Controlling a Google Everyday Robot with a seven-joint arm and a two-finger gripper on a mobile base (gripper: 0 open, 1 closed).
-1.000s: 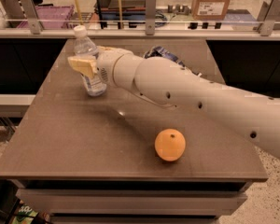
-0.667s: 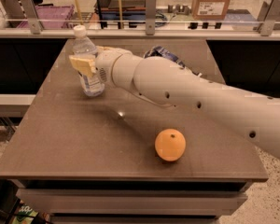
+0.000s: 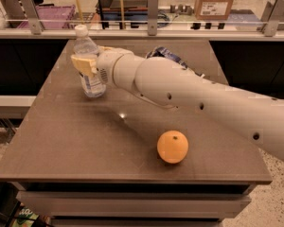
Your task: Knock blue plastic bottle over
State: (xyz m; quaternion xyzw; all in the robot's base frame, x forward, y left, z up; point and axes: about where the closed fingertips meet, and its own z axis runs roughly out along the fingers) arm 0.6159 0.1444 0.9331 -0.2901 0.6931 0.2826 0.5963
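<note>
The blue plastic bottle (image 3: 85, 44), clear with a white cap and a pale label, stands upright at the back left of the dark table (image 3: 71, 141). My gripper (image 3: 86, 64) is at the bottle's middle, its yellowish tip lying across the front of the bottle. The white arm reaches in from the right and hides part of the bottle's right side.
An orange (image 3: 173, 146) sits near the table's front right. A dark blue foil snack bag (image 3: 166, 55) lies at the back, mostly hidden behind the arm. A railing with posts (image 3: 153, 7) runs behind the table. The table's front edge is close to the orange.
</note>
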